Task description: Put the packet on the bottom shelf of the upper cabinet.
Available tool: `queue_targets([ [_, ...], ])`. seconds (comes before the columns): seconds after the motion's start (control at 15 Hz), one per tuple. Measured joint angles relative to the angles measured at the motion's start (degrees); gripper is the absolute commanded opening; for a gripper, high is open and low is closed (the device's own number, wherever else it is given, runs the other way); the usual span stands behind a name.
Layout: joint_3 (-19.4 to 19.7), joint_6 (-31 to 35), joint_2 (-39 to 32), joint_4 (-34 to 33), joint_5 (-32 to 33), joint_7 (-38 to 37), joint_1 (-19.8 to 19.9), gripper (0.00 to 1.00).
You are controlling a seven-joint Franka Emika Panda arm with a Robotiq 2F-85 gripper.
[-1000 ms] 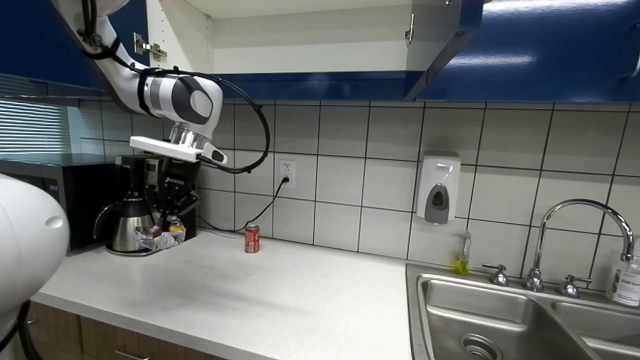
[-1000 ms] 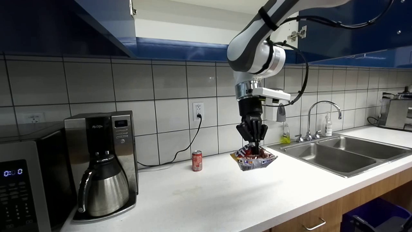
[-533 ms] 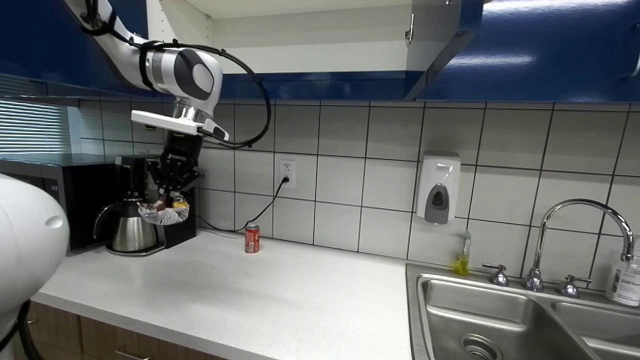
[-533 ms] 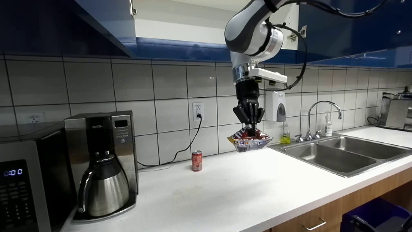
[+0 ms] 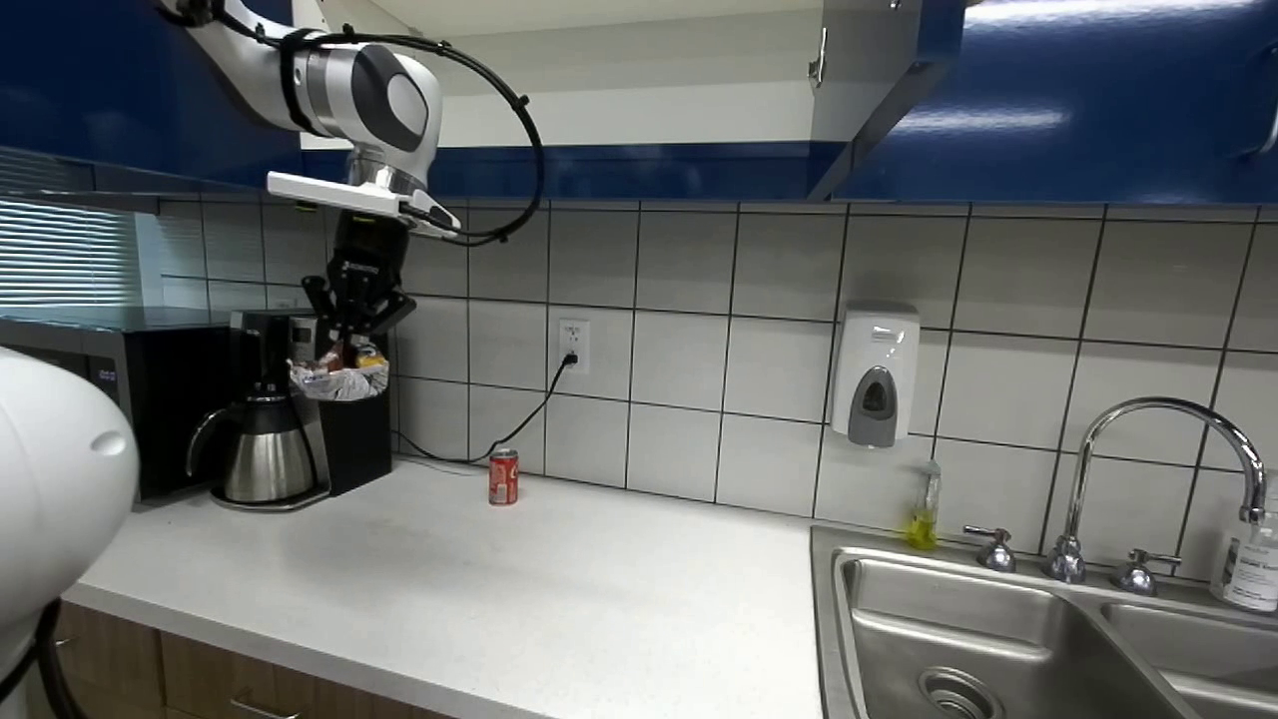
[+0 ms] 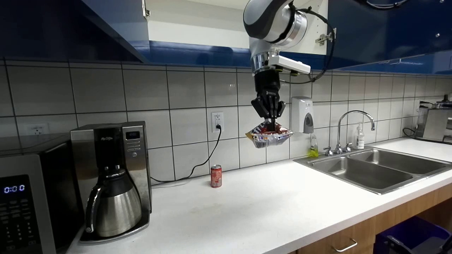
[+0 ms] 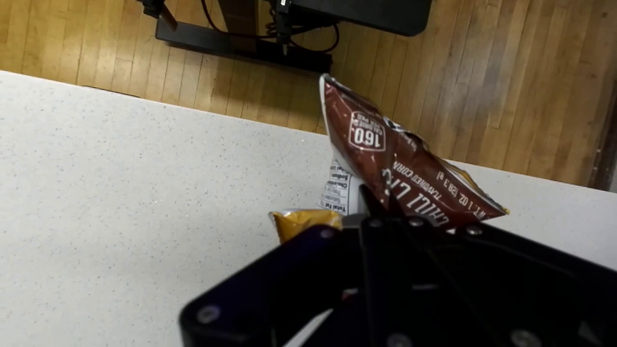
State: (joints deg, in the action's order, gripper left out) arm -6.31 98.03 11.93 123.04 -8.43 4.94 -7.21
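The packet, red-brown with silver and yellow parts, hangs in the air well above the counter. My gripper points down and is shut on its middle. From the wrist view, the packet bulges out past the dark fingertips, its printed side partly covered by them. Overhead, the upper cabinet stands open with a white interior. Its blue lower edge lies higher than the gripper in both exterior views. The bottom shelf's top surface is hidden behind that edge.
An open cabinet door juts outward. On the white counter stand a red can and a coffee maker. A soap dispenser hangs on the tiled wall, near the sink.
The gripper has risen steadily with the packet still in its grip, shifting slightly sideways. The can and the cabinet door have stayed where they were.
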Motion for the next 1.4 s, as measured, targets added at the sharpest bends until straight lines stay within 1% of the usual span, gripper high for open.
queue_targets([
  [0.4, -1.38, -3.03, 1.23, -3.9, 1.48, -2.07, -0.54, 0.0],
  [0.93, -4.09, -4.79, 6.29, -5.7, 4.36, -9.2, -1.28, 0.0],
  [1.4, -4.08, -5.05, 8.21, -8.48, 8.22, -13.54, -1.05, 0.0],
])
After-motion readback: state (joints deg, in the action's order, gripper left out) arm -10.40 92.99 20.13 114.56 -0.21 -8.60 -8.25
